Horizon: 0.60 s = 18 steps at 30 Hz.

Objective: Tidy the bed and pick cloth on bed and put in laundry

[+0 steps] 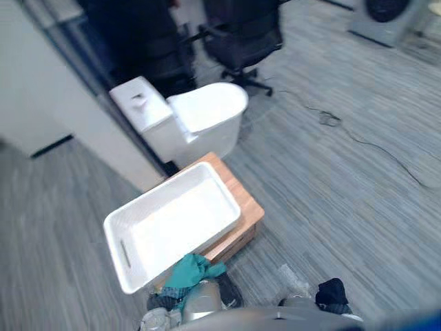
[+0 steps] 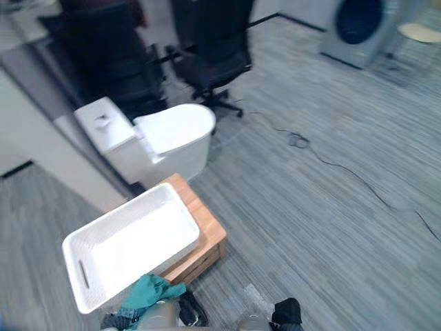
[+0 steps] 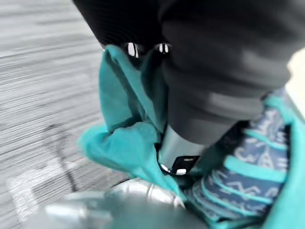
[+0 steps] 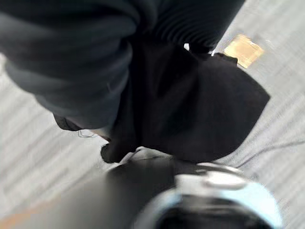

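we see the teal cloth [image 1: 193,270] bunched in the left hand [image 3: 177,150], whose fingers curl round it, just at the near edge of the white laundry basket [image 1: 158,193]. the cloth looks light, soft and limp, with a navy patterned part. it should drape and slip, so we judge a gathered fistful safest. a black cloth [image 4: 200,109] hangs at the right hand [image 4: 86,71], but we cannot tell its grip. the basket is rigid, textured plastic on a smooth wooden platform [image 1: 244,207], over ribbed grey carpet [image 1: 331,193].

Left hand [image 3: 209,86] clenched; right hand [image 4: 71,62] clenched too.
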{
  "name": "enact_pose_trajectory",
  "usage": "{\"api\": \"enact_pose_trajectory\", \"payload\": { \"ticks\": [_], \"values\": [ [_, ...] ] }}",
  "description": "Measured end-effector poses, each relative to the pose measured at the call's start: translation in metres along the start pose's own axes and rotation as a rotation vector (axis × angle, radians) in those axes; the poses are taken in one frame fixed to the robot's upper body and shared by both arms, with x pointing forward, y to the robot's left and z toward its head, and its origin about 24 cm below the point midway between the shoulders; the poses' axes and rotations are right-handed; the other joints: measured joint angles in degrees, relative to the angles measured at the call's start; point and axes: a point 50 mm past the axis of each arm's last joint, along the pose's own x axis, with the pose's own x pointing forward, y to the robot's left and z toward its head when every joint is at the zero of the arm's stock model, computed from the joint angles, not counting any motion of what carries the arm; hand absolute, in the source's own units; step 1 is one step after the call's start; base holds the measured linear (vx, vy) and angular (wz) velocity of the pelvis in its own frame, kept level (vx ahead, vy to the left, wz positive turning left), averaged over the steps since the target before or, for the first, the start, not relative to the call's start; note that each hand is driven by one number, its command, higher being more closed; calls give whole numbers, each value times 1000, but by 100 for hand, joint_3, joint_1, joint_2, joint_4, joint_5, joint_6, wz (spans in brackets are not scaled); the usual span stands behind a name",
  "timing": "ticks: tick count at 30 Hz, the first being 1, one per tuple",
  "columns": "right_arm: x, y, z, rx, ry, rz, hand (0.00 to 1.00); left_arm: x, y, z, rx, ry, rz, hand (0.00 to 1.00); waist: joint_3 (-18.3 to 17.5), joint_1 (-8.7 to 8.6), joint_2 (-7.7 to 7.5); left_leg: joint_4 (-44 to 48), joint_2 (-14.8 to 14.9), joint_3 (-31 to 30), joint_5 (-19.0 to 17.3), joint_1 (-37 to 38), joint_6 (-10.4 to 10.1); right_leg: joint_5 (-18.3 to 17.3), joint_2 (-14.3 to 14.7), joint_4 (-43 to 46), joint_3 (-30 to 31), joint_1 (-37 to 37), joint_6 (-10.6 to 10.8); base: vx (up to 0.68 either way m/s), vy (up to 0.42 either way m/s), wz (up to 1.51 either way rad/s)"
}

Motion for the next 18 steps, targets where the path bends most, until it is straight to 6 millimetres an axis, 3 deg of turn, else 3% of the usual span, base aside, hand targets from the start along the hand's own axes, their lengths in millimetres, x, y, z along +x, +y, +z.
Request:
{"api": "enact_pose_trajectory", "payload": {
  "ticks": [3,4,5,6,7,10,13,14,15,16,18],
  "values": [
    [0,-1,1,29,-3,-8,100,-1,1,-12,59,43,-17,100,-60,-39,-6,-784,-402,-475,146,494,19,-134,-376,1039,-214,41,201,220,197,113],
    [0,-2,1,38,-3,-11,100,-2,1,-14,87,46,-24,100,-94,-66,-26,-876,-496,-743,123,634,32,-127,-643,1903,-175,-138,198,152,206,110],
    [0,-1,1,42,-7,-11,100,-1,5,-14,117,43,-27,100,-109,-72,-50,-879,-587,-997,60,693,98,-116,-947,2903,100,-492,72,134,197,111],
    [0,-1,3,49,-12,-12,100,-1,7,-14,135,40,-28,100,-127,-92,-71,-839,-604,-1133,30,689,137,-192,-1022,3263,292,-641,16,73,174,118],
    [0,0,6,61,-28,-9,100,0,7,-13,154,38,-33,100,-148,-184,-112,-777,-593,-1425,4,708,161,-440,-986,3655,693,-911,93,42,132,121],
    [-1,2,6,86,-32,-2,100,0,7,-13,169,37,-38,100,-140,-221,-92,-702,-502,-1971,-14,788,101,-832,-500,3253,1805,-1250,228,-7,29,103],
    [-2,5,-2,109,-11,7,100,-1,8,-14,186,37,-40,100,-176,-211,-157,-629,-607,-2575,-30,763,-81,-770,-150,2231,2963,-1265,240,-190,-20,114],
    [-3,9,-4,116,-4,15,100,0,13,-15,195,40,-31,100,-226,-224,-273,-676,-722,-2793,-36,729,-195,-484,-69,1977,3360,-1251,223,-127,-136,98],
    [-4,11,-7,132,6,22,100,-1,13,-17,190,47,-30,100,-264,-224,-357,-760,-734,-2889,-3,769,-268,-607,-99,1887,3462,-1136,289,-80,-161,76],
    [-4,10,-9,146,13,20,100,-2,12,-19,184,52,-33,100,-268,-192,-344,-835,-677,-2891,15,780,-296,-626,-57,1737,3483,-1069,274,-26,-200,41],
    [-3,5,-9,168,13,6,100,-4,12,-26,133,80,-26,100,-292,-126,-223,-1030,-463,-2503,185,771,-525,-688,46,900,3240,-775,190,-21,-237,7]
  ]
}}
